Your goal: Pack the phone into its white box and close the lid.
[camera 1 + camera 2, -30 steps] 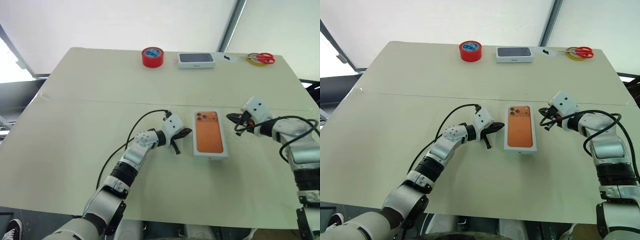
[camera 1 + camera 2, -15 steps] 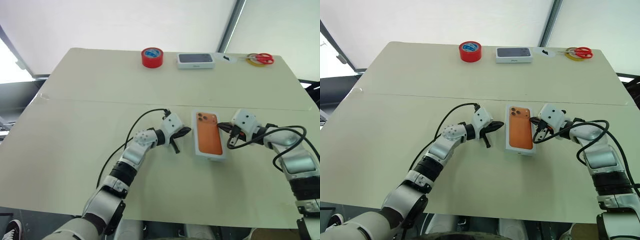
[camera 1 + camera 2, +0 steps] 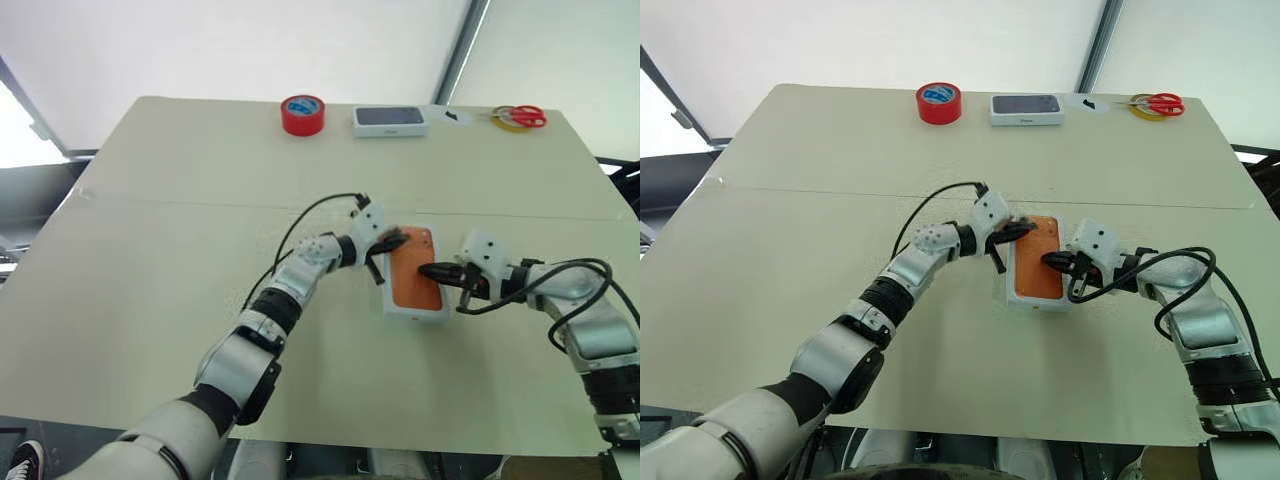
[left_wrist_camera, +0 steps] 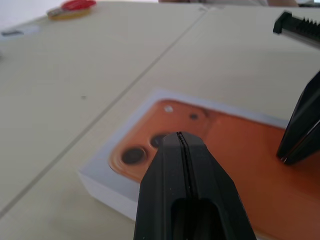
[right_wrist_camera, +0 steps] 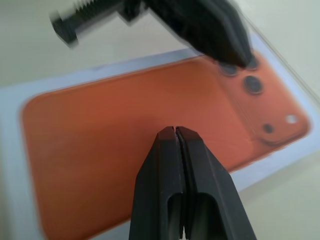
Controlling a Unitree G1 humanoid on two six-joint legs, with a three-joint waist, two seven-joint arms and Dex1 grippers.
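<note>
While both arms converge on one item, the entry turns on how that item lies between them.

Item: closed white rectangular phone box with an orange phone back and dark lenses [image 3: 415, 276] pictured on its lid, near the middle of the pale beige tabletop [image 3: 150, 250]. A white border shows along some edges of the pictured phone in both wrist views. Long axis: runs away from the robot, tilted a little; the lens cluster sits at the far end.

Left end effector [image 3: 390, 245]: two black fingers pressed together, gripping nothing. It comes in from the box's left side, and its tip hangs over the far, lens-bearing corner. Whether it touches the box I cannot tell.

Right end effector [image 3: 426, 270]: fingers likewise closed and empty. It reaches in from the right, across the long axis, with its tip over the box's middle, apparently on or just above the orange picture.

Relation: the box lies directly under both tips, the left at its far end and the right at mid-length, so the two look about equally near. Any pressing or nudging would act downward or across the short side.

Judgement: the lid is on, and the box appears already closed.

Elsewhere, well apart at the far edge: red tape roll [image 3: 303, 113], white box with a dark picture on top [image 3: 390, 120], red-handled scissors [image 3: 521, 117].
</note>
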